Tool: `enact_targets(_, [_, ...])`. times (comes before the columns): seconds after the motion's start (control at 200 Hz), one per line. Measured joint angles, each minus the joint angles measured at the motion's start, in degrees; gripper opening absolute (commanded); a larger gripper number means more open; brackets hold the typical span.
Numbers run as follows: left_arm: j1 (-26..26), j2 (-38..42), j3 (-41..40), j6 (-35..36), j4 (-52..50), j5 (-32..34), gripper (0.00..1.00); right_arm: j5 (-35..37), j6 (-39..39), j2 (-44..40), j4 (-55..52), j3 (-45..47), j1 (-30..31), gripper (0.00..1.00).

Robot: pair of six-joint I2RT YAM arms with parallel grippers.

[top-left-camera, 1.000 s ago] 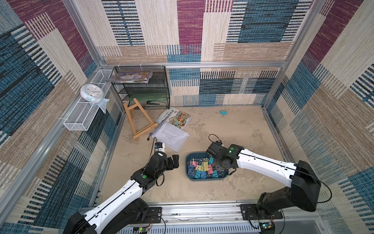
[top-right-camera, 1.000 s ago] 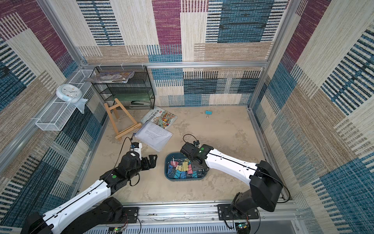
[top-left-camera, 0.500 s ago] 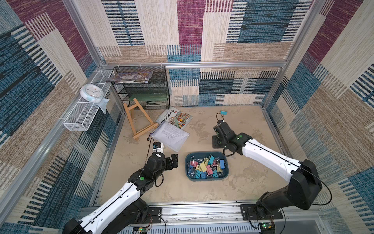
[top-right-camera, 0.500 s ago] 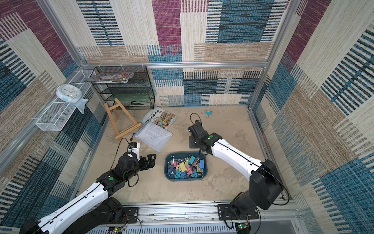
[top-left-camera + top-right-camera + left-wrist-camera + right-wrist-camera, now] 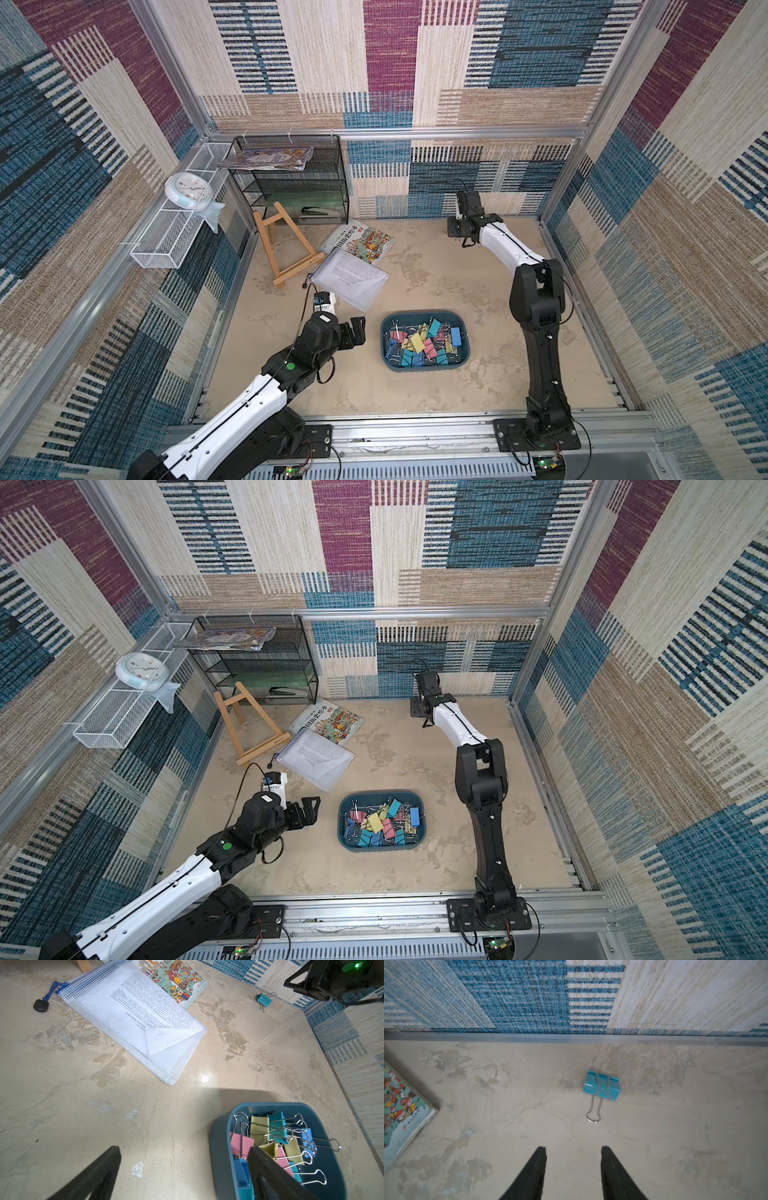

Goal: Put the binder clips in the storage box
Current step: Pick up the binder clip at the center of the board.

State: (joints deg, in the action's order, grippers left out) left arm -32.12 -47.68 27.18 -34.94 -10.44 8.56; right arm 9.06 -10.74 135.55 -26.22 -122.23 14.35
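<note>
The dark teal storage box (image 5: 424, 314) (image 5: 380, 792) sits near the front middle of the floor. It holds several binder clips (image 5: 422, 341) (image 5: 379, 824) (image 5: 270, 1138) in blue, yellow, pink and teal. One teal binder clip (image 5: 601, 1085) (image 5: 264, 999) lies alone by the back wall, its wire handle pointing toward my right gripper (image 5: 573, 1148). That gripper is open and empty, a short way from the clip. In both top views my right gripper (image 5: 457, 227) (image 5: 419, 707) covers this clip. My left gripper (image 5: 356, 330) (image 5: 309, 808) (image 5: 184, 1148) is wide open beside the box's left side.
A mesh pouch with paper (image 5: 353, 276) and a picture book (image 5: 359, 243) lie left of the lone clip. A wooden easel (image 5: 286, 249) and a black mesh rack (image 5: 291, 183) stand at the back left. A white wire tray (image 5: 166, 237) hangs on the left wall.
My right gripper has left the box, swung to the back wall and gone from shut to open. The left arm has drawn back slightly from the box.
</note>
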Motion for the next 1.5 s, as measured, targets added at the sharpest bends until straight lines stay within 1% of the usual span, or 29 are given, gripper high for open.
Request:
enact_targets(0.105, [0.04,-1.88,0.2,0.42,0.15,-0.07,0.99,0.22,-3.39,5.18,-0.98,-6.45,-1.75,0.52])
enact_targets(0.205, [0.09,-3.65,0.5,0.42,0.11,-0.66,0.99,0.9,-6.78,7.21,-0.66,-7.54,-3.15,0.56])
enact_targets(0.486, [0.09,-5.84,1.11,0.33,1.88,-1.62,0.99,-4.48,-17.49,8.66,3.91,-4.87,-4.72,0.54])
enact_targets(0.676, [0.09,-5.4,1.42,-0.35,2.21,-1.92,0.99,-8.33,-24.0,9.22,8.48,-2.67,-6.69,0.54])
enact_targets(1.172, [0.09,-3.69,2.01,-0.33,1.62,-1.86,1.0,-18.6,-35.17,9.42,15.76,0.7,-7.96,0.57])
enact_targets(1.282, [0.09,-4.22,2.78,-0.2,1.29,-1.86,0.99,-20.81,-38.16,9.42,17.7,2.12,-8.39,0.55])
enact_targets(1.427, [0.09,-3.56,3.02,0.0,0.81,-1.84,0.99,-22.25,-40.7,9.42,19.47,2.56,-8.66,0.48])
enact_targets(1.502, [0.09,-2.64,2.43,-0.02,0.74,-1.51,0.99,-22.93,-41.44,9.42,20.31,2.58,-8.87,0.48])
